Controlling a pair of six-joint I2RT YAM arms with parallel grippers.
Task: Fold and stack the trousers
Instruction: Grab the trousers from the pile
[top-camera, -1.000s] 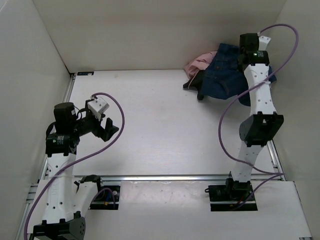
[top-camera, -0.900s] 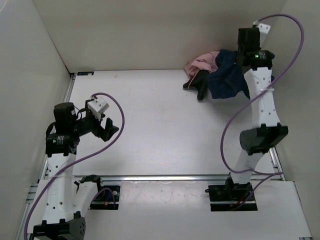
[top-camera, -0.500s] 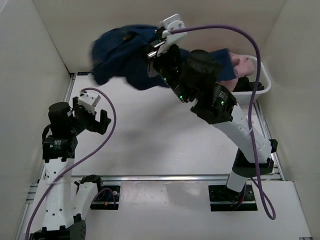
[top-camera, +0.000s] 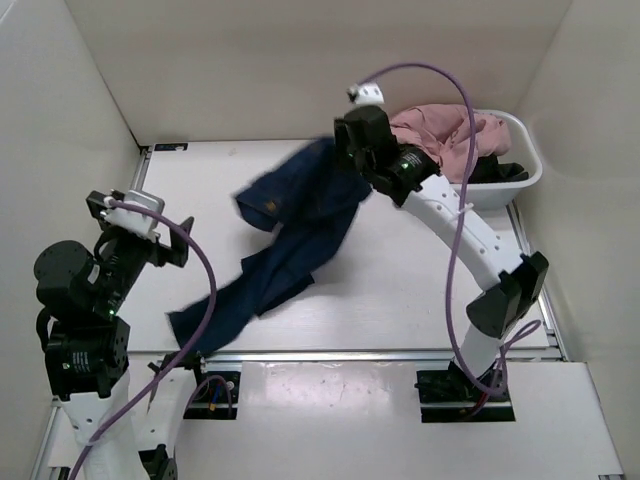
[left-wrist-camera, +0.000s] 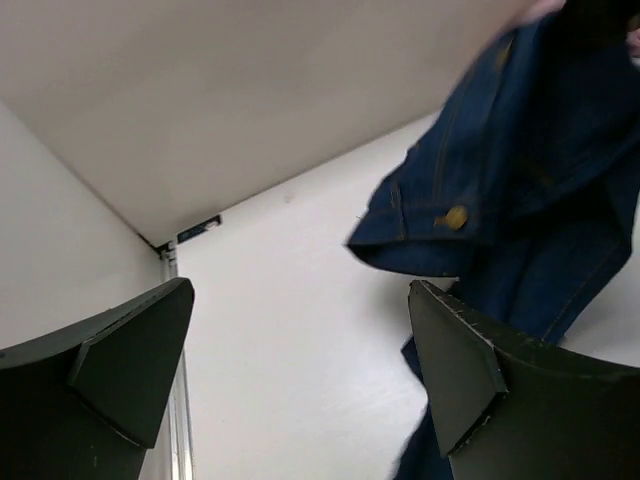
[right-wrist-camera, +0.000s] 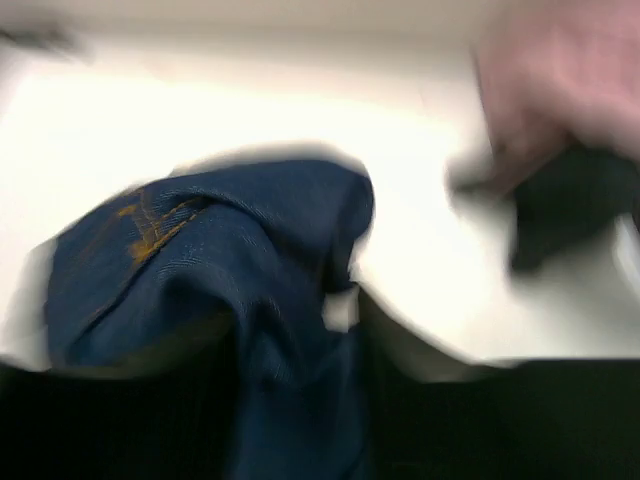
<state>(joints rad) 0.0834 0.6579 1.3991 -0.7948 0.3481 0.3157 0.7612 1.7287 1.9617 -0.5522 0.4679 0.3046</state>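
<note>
The dark navy trousers (top-camera: 290, 240) are in mid-swing slantwise over the table, waistband toward the back centre and one leg end near the front left. Their button and waistband (left-wrist-camera: 455, 215) show in the left wrist view. My right gripper (top-camera: 350, 165) is over the upper end of the trousers; in its blurred wrist view, denim with an orange-stitched pocket (right-wrist-camera: 200, 260) fills the gap between the dark fingers (right-wrist-camera: 100, 420). Whether it grips the cloth I cannot tell. My left gripper (top-camera: 138, 225) is open at the left, holding nothing, apart from the trousers (left-wrist-camera: 520, 170).
A white basket (top-camera: 528, 170) at the back right holds a pink garment (top-camera: 440, 130) and a black garment (top-camera: 495, 172). White walls enclose the table at the left, back and right. A metal rail (top-camera: 350, 355) runs along the front edge.
My right arm swung the trousers from the back right over to the left, above the table. The left arm drew back to the left, still open.
</note>
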